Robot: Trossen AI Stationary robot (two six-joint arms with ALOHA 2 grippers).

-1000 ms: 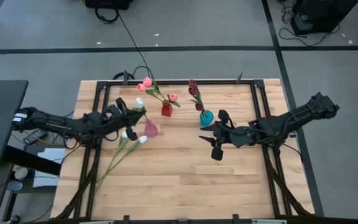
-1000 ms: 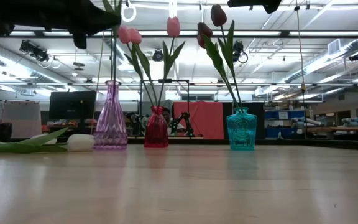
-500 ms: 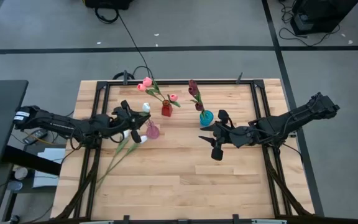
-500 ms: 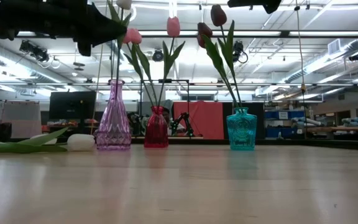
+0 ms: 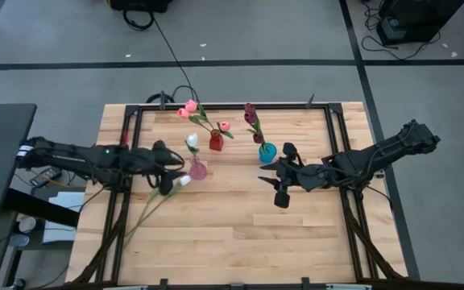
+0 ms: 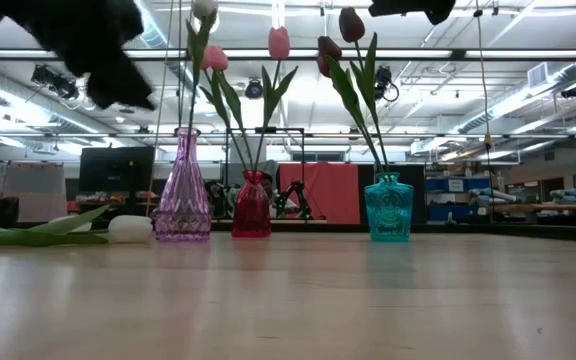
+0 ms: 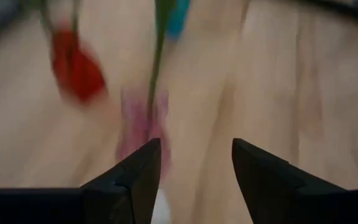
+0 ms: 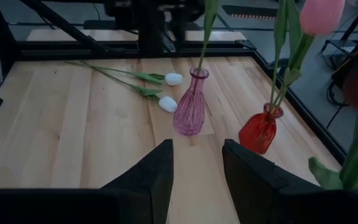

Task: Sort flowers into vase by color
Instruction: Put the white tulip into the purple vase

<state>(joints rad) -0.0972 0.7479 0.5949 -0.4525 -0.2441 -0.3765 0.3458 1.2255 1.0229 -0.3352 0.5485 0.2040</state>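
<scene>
A white tulip (image 5: pixel 192 141) stands with its stem in the pink glass vase (image 5: pixel 197 169), head up (image 6: pixel 204 8). My left gripper (image 5: pixel 170 168) is open just left of that vase and touches nothing; its wrist view shows the vase (image 7: pixel 143 127) ahead of the fingers. Two more white tulips (image 8: pixel 167 104) lie flat on the table beside the vase. Pink tulips stand in the red vase (image 5: pixel 215 142) and maroon ones in the teal vase (image 5: pixel 267 151). My right gripper (image 5: pixel 274 179) hangs open and empty right of the vases.
The three vases stand in a row near the table's far edge (image 6: pixel 185 190), (image 6: pixel 252 205), (image 6: pixel 388 208). The lying tulips' stems (image 5: pixel 143 211) run toward the near left corner. Bare wood (image 5: pixel 240 234) fills the table's near half.
My left gripper has opened and let go of the white tulip's stem, tipped its fingers downward and drawn back a little toward the table's left edge. The tulip now stands by itself in the pink vase.
</scene>
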